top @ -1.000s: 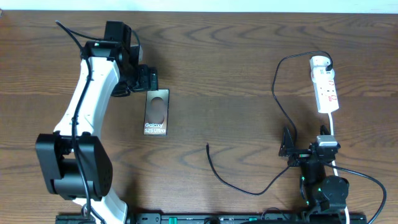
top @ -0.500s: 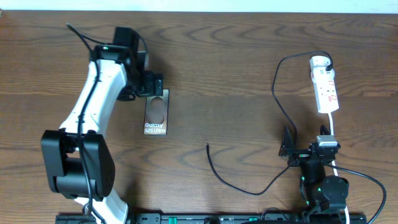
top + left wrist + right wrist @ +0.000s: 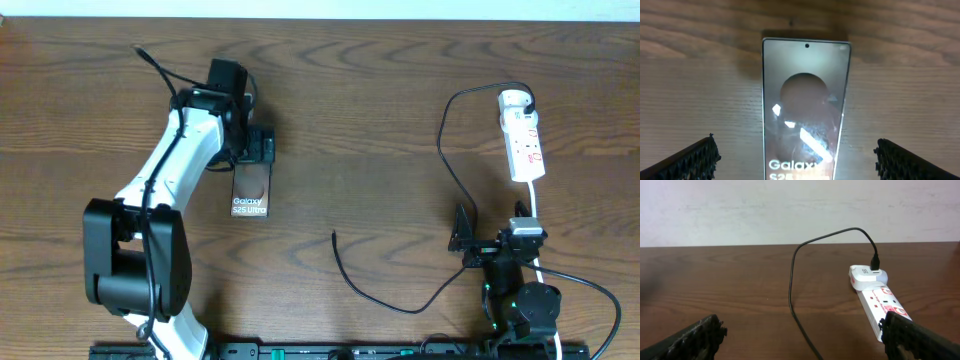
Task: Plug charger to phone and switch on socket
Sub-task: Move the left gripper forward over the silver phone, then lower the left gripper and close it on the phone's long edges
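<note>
Phone (image 3: 251, 187) sits flat on the desk (image 3: 380, 120), left fingers (image 3: 692, 159) spread wide over it, likely lining up a grab. Right fingers (image 3: 695, 337) gape too.

The overhead camera looks straight down on the whole table (image 3: 380, 120) from afar. The left wrist camera hangs close above the phone (image 3: 805, 105), facing down, apparently almost squarely. The right wrist camera sits low, looking level toward the socket (image 3: 877, 302) and charger (image 3: 789, 292); overhead shares all three.

Dark brown wood-grain table (image 3: 380, 120); pale off-white wall (image 3: 740, 210) behind far table edge
</note>
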{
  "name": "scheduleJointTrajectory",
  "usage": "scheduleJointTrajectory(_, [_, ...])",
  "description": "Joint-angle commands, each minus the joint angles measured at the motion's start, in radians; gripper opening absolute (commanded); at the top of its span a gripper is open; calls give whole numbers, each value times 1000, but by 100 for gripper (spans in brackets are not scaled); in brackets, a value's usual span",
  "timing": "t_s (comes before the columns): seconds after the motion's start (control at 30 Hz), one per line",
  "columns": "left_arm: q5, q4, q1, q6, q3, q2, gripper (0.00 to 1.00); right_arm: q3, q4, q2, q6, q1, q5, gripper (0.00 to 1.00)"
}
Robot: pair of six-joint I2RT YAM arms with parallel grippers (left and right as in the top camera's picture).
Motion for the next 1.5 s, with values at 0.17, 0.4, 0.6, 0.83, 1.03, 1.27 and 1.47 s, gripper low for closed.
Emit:
scheduleJointTrajectory(0.17, [-19,45,2,-24,-56,39,98,-1,-5,-5,-3,2,8,99])
scheduleJointTrajectory(0.4, [-19,111,2,-24,-77,40,98,-1,-5,-5,-3,2,8,99])
scheduleJointTrajectory(0.6, [-20,151,2,-23,-101,40,98,-1,-5,-5,-3,2,8,99])
scheduleJointTrajectory(0.83, [-20,150,-15,-23,-108,40,98,-1,-5,-5,-3,2,8,99])
scheduleJointTrajectory(1.03, [-50,150,-56,-5,-130,40,98,-1,-5,-5,-3,2,8,99])
scheduleJointTrajectory(1.27, [-92,150,-63,-24,-130,40,98,-1,-5,-5,-2,2,8,99])
scheduleJointTrajectory(1.47, [-92,154,-63,-24,-130,48,98,-1,-5,-5,-3,2,8,99])
